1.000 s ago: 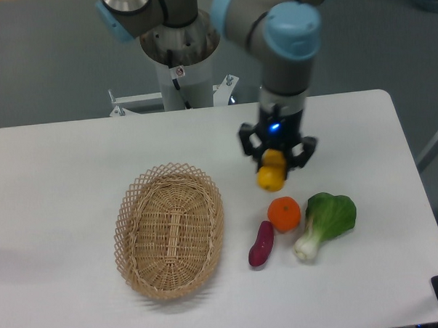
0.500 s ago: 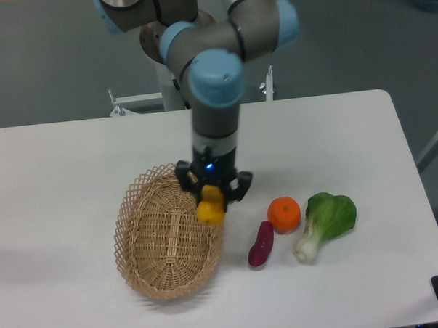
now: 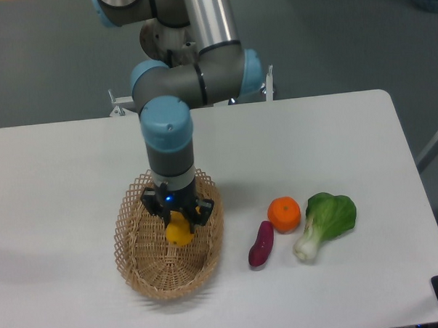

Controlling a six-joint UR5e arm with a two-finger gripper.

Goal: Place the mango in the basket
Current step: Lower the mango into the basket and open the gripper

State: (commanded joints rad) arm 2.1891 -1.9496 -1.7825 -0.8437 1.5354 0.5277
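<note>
Gripping the mango (image 3: 180,232) over the basket (image 3: 135,240), jaws (image 3: 178,218) closed.

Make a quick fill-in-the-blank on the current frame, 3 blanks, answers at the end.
1. The gripper is shut on the ____.
2. The mango hangs over the ____, not over the bare table.
3. The orange sits between the purple sweet potato and the leafy ____ vegetable.

Answers: mango; basket; green
</note>
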